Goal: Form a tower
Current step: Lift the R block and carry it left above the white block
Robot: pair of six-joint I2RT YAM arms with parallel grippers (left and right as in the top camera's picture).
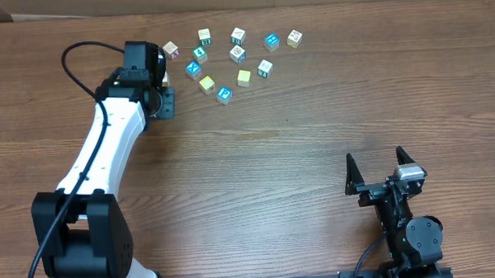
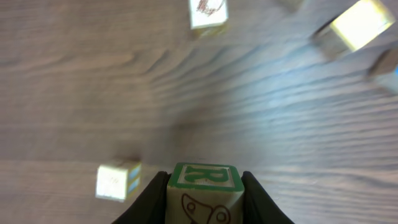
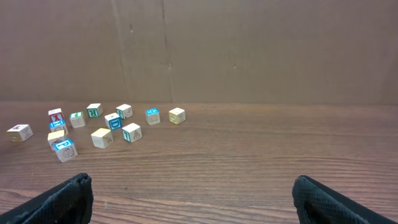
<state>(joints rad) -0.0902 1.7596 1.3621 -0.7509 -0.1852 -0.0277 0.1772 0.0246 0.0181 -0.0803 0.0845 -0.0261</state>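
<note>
Now left pincer (image 2: 204, 198) clamps green-lettered cube (image 2: 205, 177).

Loose cubes (image 1: 237, 54) crowd the far part of the table (image 1: 314, 153), with only narrow gaps between them. The left arm (image 1: 107, 148) crosses the left side diagonally. Its left gripper (image 2: 203, 190), clamped on a green-lettered cube (image 2: 204, 177), blocks the cluster's left flank. The centre and right of the surface lie open.
</note>
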